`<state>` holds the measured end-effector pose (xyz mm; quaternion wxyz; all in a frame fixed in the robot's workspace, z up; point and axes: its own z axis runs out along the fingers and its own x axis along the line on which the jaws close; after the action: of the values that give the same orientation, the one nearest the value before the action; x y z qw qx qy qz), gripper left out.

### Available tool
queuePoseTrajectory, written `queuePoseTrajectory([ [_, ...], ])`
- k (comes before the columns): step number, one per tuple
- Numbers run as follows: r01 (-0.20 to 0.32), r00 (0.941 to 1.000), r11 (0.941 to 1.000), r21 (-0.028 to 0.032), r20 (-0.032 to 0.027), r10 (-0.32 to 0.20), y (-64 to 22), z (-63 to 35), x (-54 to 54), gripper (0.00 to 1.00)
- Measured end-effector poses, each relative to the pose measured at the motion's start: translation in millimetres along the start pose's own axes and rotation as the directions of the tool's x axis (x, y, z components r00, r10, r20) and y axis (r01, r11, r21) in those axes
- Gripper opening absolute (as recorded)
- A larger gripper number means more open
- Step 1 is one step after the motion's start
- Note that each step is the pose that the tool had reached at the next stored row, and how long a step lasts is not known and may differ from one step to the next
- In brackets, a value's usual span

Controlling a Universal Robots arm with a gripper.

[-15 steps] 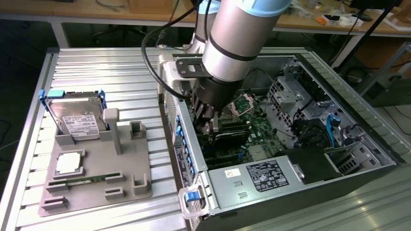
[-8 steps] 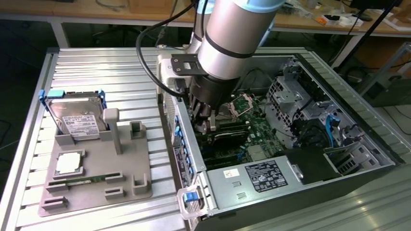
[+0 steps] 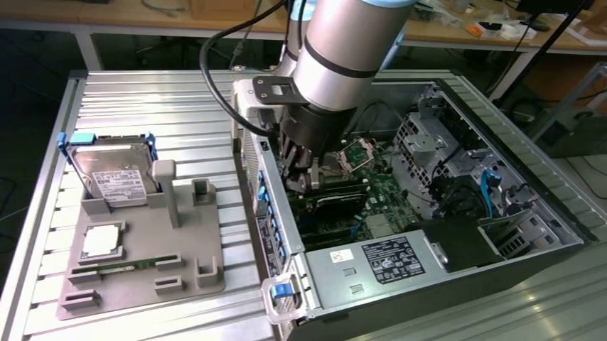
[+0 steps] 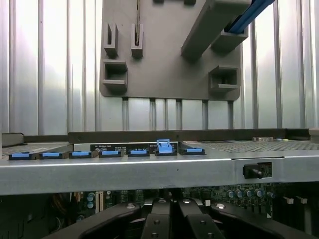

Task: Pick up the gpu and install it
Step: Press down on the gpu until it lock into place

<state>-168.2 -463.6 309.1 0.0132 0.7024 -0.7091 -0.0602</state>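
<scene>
White labels on the hard drive (image 3: pixel 112 177) and power supply (image 3: pixel 384 261) are too small to read. The tool (image 3: pixel 318 177), clenched, sits inside the open computer case (image 3: pixel 531 192) at frame centre, over the gpu (image 3: pixel 337 206), whose long axis I can't tell.

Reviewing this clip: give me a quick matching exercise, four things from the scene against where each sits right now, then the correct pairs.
Things:
1. gripper
2. hard drive
3. power supply
4. memory stick

Places:
A. lying low on the grey holder tray, near its front edge
B. down inside the open computer case, over the motherboard
C. propped in the holder tray's back slot, white label showing
D. at the case's near corner, labelled face up

Pairs: 1-B, 2-C, 3-D, 4-A
</scene>
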Motion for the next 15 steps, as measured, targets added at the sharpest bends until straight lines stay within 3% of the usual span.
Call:
queuePoseTrajectory([
  [3, 0.000, 1.0000, 1.0000, 0.0013, -0.0002, 0.000, 0.6, 2.1, 0.4, 0.11],
  [5, 0.000, 1.0000, 1.0000, 0.0074, -0.0006, 0.000, 0.5, 3.8, 0.6, 0.11],
  [6, 0.001, 1.0000, 1.0000, 0.0078, 0.0050, -0.001, -4.0, 3.7, 0.9, 0.11],
  [7, 0.002, 0.9999, 1.0000, 0.0097, 0.0152, -0.002, -11.2, 3.4, 1.3, 0.11],
  [8, 0.003, 0.9998, 1.0000, 0.0082, 0.0211, -0.003, -20.0, 0.7, 1.6, 0.11],
  [11, 0.003, 0.9997, 1.0000, 0.0079, 0.0241, -0.003, -31.9, -0.7, 2.0, 0.11],
  [15, 0.003, 0.9997, 1.0000, 0.0079, 0.0244, -0.003, -32.0, -0.7, 1.9, 0.11],
])
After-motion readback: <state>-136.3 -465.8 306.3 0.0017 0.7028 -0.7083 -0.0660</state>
